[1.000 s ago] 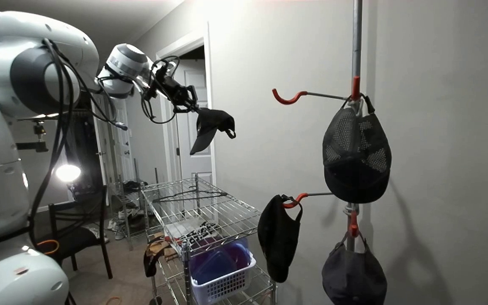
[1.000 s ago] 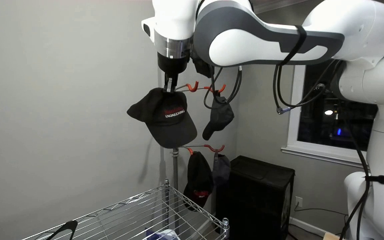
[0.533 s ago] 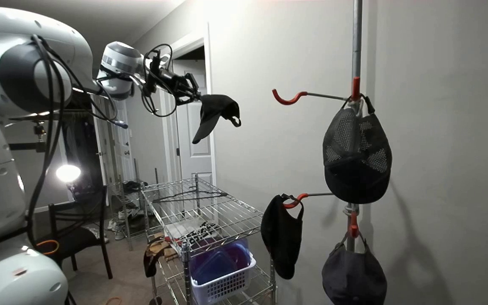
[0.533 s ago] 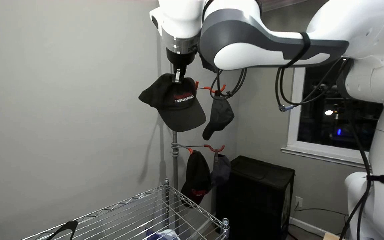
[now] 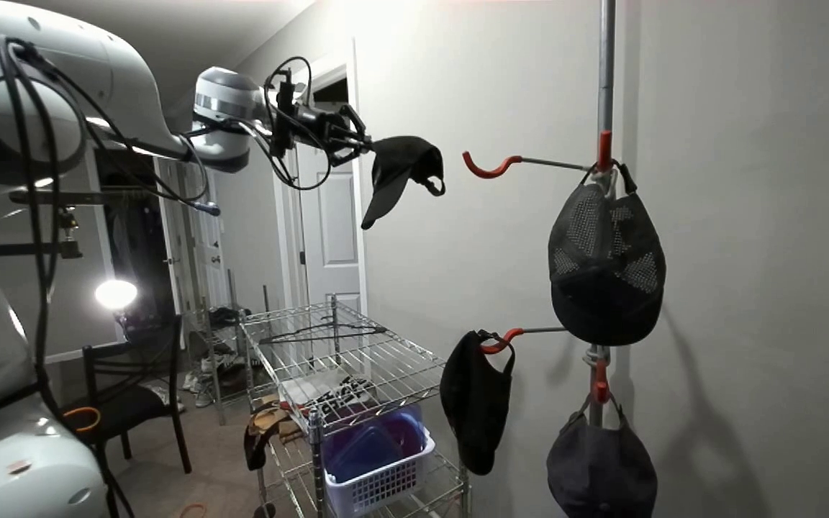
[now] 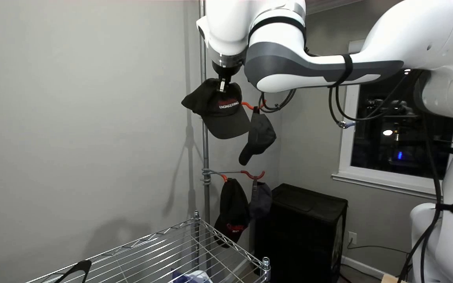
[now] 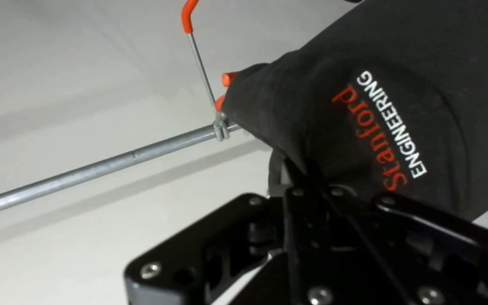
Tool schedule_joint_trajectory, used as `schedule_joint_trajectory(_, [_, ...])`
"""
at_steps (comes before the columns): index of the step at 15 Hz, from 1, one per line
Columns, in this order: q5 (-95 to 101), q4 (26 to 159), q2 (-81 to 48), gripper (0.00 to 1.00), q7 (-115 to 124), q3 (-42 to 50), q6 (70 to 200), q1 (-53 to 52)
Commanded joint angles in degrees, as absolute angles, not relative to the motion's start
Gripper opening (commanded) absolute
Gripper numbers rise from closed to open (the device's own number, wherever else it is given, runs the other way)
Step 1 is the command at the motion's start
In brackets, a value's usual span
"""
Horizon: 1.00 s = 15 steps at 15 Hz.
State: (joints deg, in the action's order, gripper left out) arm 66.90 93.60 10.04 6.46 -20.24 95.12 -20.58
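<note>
- The jaws of the gripper (image 7: 305,173) are pressed together on cloth, pinching a black cap (image 5: 401,165) at its crown.
- The cap is up in the air, higher than the wire shelf (image 5: 316,453); in an exterior view it lies to the left of a red hook (image 5: 490,168).
- There its bill (image 5: 382,203) points down and left, its back strap (image 5: 435,188) sits on the right, facing the hook but apart from it, and the long axis between them climbs from lower left to right.
- In an exterior view showing the lettering (image 6: 228,104), the bill slants down and right, the long axis rising to the left.
- In the wrist view the lettering runs on a steep diagonal, the bill toward the right.
- The hook juts from a metal pole (image 5: 606,79), where a mesh cap (image 5: 605,266), a red-lettered cap (image 6: 232,208) and a gray cap (image 5: 601,460) hang.
- A black hanger (image 5: 324,332) lies on the shelf's top rack; a white basket (image 5: 378,487) sits below.
- Around: gray wall (image 5: 760,180), white door (image 5: 339,230), black chair (image 5: 130,410), lit lamp (image 5: 116,293), window (image 6: 401,141), black box (image 6: 301,228).
</note>
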Motion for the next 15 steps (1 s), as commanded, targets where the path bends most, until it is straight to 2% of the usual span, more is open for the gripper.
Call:
schedule_joint_trajectory(1, [69.2,99.3,15.4,0.03,9.1,-17.3,101.5,-17.3])
schedule_joint_trajectory(8, [67.8,103.4,19.4,0.03,9.8,-11.2,111.4,-12.7])
schedule_joint_trajectory(15, [62.6,107.7,22.2,0.03,6.1,-6.3,131.1,-12.7])
